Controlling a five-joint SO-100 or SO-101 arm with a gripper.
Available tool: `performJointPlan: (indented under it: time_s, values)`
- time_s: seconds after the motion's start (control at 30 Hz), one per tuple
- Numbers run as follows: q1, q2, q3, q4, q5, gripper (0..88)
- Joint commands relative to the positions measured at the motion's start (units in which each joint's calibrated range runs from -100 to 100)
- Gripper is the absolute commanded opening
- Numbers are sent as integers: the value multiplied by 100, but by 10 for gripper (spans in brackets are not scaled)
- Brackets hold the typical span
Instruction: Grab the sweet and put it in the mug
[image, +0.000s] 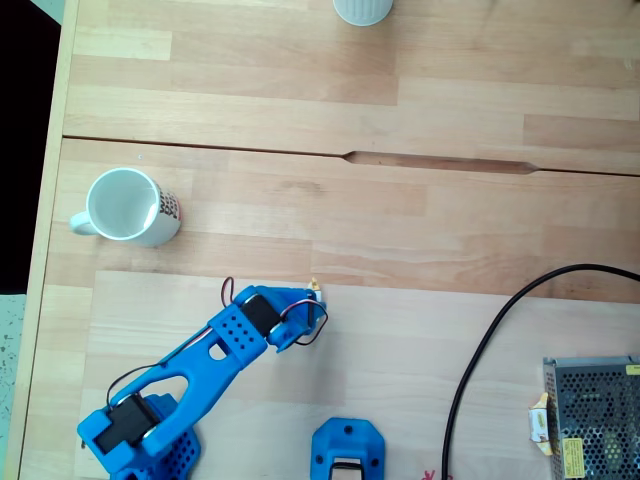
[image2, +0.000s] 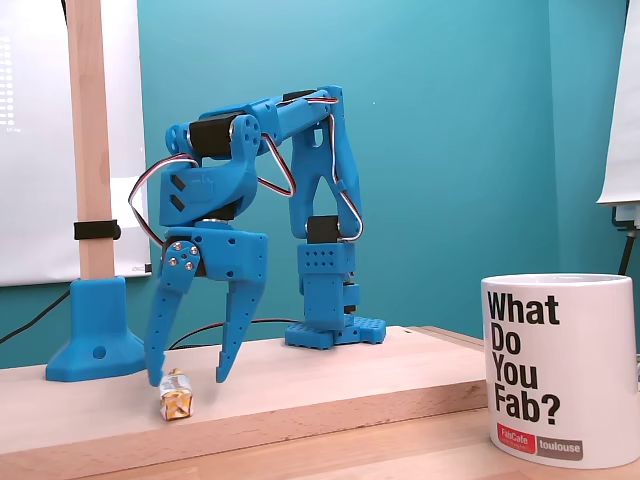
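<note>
The end effector (image2: 192, 380) stands spread open, fingers pointing down at the worktop (image2: 330, 385), holding nothing. The sweet (image2: 177, 395) lies on the wood just below the tip of the finger on the left in the low fixed view — not centred in the gap. To grasp well, I judge the arm should shift a little so the sweet sits midway between the fingers, drop until the tips nearly touch the wood, then close slowly — so small a thing could skid away. The mug (image: 125, 207) stands well apart, up and left of the end effector in the top-down fixed view.
</note>
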Motion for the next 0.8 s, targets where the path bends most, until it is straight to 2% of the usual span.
performJointPlan:
  time_s: [0.0, 0.77]
  values:
    - [-19, -54, -113, -71, -20, 236]
    - [-5, 549, -612, -55, -34, 238]
